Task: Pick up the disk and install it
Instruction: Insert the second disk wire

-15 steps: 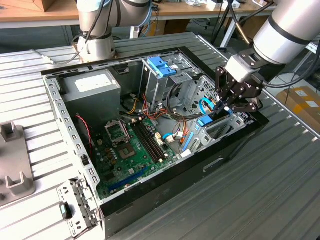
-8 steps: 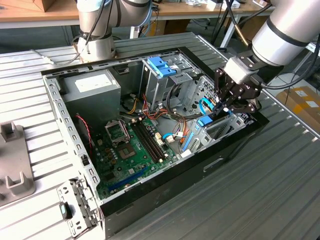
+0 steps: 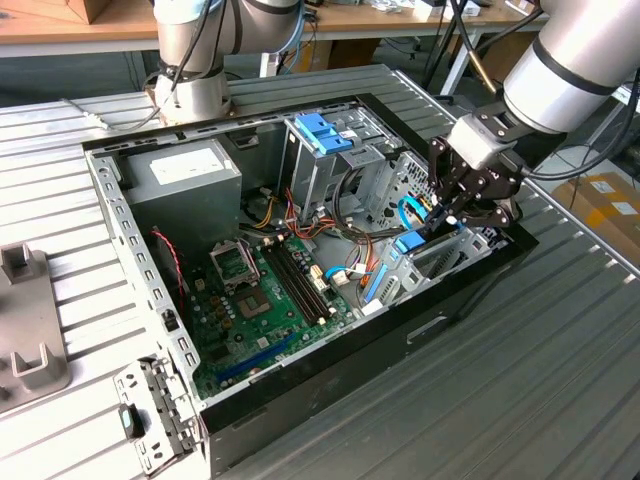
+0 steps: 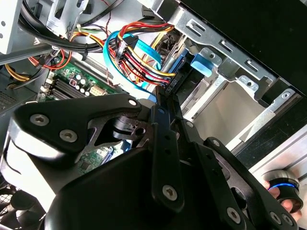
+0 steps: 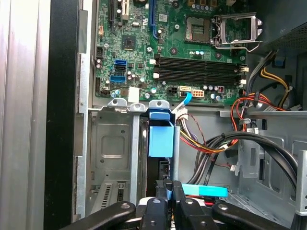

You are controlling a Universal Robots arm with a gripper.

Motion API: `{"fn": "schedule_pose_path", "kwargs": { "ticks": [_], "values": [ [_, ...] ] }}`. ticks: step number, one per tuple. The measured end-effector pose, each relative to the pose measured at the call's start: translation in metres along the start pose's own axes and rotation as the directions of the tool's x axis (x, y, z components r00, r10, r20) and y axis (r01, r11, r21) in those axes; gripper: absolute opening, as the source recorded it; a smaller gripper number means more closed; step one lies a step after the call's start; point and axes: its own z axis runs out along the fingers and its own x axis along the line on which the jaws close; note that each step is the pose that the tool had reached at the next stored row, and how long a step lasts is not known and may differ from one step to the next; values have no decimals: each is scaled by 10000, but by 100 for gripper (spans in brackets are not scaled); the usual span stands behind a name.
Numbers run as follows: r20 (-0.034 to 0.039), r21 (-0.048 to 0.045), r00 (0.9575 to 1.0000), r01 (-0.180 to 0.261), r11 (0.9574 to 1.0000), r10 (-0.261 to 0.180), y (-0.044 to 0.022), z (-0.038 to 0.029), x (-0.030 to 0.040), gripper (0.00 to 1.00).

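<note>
Gripper [image 5: 169, 190] pinched shut on disk [image 5: 160, 139] in bay [image 5: 109, 139]; could snag cables [image 4: 136, 57], jamming crooked.

Bright, even overhead light gives soft shadows inside the computer case [image 3: 300, 250], mild glare on the ribbed metal table [image 3: 560, 380], and close linkage slightly blurred.

Arm [image 3: 570, 60] angled down, jaws closed
</note>
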Motion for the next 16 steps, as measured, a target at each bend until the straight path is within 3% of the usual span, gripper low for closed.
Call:
{"fn": "schedule_pose_path", "kwargs": {
  "ticks": [6,7,9,10,11,13,16],
  "values": [
    [14,2,10000,1,10000,-1,-1,8,0,18],
    [14,2,10000,1,10000,-1,0,9,1,24],
    [3,0,10000,1,10000,-1,0,3,0,24],
    [2,0,10000,0,10000,0,0,3,0,30],
    [0,0,10000,-1,10000,1,0,1,0,30],
    [28,2,10000,-2,10000,2,0,-42,-5,30],
    [70,5,10000,-2,10000,2,1,-180,-22,30]
  ]
}}
